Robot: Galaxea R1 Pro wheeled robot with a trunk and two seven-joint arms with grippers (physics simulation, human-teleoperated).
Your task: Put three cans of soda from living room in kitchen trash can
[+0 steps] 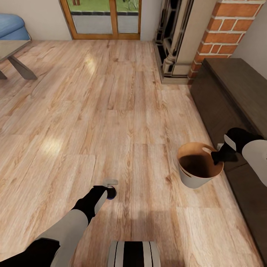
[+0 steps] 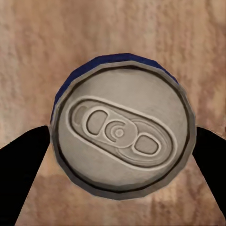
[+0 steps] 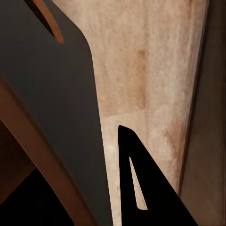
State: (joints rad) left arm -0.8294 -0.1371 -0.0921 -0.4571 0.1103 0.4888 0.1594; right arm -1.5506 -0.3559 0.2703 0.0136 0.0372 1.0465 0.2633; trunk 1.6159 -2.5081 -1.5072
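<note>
In the living room w/ the light wood floor (image 1: 111,111), your head cam looks down over both arms. Far left: blue sofa (image 1: 13,27) and the coffee table (image 1: 15,55); far centre: wood-framed glass doors (image 1: 102,18); far right: brick fireplace (image 1: 218,37), w/ a dark cabinet (image 1: 233,96) along the right wall. The trash can (image 1: 199,165) is upright on the floor, near right, just beside that cabinet. Your right gripper (image 1: 219,155) sits at its far-right rim, fingers closed on the rim. Your left gripper (image 1: 110,190) is near centre, low over the floor, w/ a can (image 1: 110,182) at its tip.

Left wrist cam: the can's grey top (image 2: 121,139), pull tab visible, blue side showing at the edge. Both black fingers (image 2: 21,165) press its sides, so the jaws are clamped on it.

Right wrist cam: bin wall (image 3: 52,108) close up, one black finger (image 3: 146,188) outside it, floor beyond.
</note>
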